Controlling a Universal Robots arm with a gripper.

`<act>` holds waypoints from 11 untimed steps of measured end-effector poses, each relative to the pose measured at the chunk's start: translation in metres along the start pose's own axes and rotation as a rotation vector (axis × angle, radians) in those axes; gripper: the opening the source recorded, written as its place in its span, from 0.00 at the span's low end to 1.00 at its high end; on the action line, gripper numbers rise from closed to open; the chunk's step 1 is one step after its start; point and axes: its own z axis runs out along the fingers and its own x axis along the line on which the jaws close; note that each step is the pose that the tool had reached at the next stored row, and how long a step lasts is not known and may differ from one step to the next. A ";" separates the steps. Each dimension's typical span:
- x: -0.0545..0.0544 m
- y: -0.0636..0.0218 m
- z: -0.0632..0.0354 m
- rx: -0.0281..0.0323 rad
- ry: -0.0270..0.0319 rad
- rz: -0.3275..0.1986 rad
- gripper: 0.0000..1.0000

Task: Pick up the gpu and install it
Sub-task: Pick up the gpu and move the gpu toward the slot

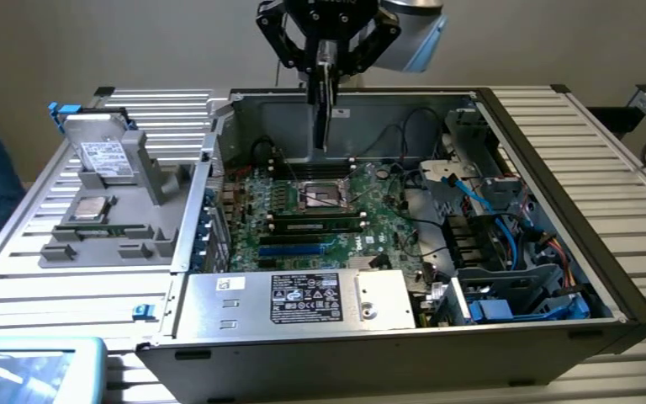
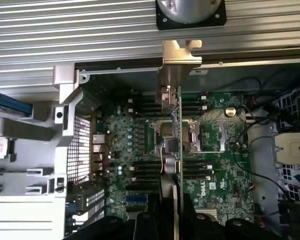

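Note:
My gripper (image 1: 325, 61) hangs over the back of the open computer case (image 1: 558, 194), shut on the gpu (image 1: 322, 118). The gpu is a thin card seen edge-on, hanging upright below the fingers, above the green motherboard (image 1: 335, 210) and apart from it. In the wrist view the gpu (image 2: 176, 115) runs away from my gripper (image 2: 175, 222), green board edge on one side. Its silver end bracket (image 2: 181, 54) reaches the case's rear wall. The dark fingers (image 2: 200, 225) clamp the card's near end. The processor socket (image 2: 170, 137) lies straight under the card.
Memory sticks (image 1: 317, 223) sit in slots on the motherboard. A silver box with a black label (image 1: 300, 299) fills the case's front left. Cables and drive bays (image 1: 503, 252) fill the exterior view's right side. A grey fixture with a labelled drive (image 1: 104, 156) stands outside the case.

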 end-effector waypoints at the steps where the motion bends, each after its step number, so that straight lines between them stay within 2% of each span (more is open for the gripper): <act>1: -0.005 0.0002 -0.0002 0.0001 0.0000 0.000 0.29; 3: -0.013 0.0006 -0.0005 0.0007 -0.0017 0.000 0.29; 5: -0.019 0.0008 -0.0006 0.0015 -0.0070 -0.001 0.29; 7: -0.025 0.0010 -0.0003 0.0016 -0.0153 -0.002 0.29; 10: -0.032 0.0012 0.0002 0.0016 -0.0336 -0.005 0.29; 11: -0.034 0.0012 0.0004 0.0015 -0.0381 -0.005 0.29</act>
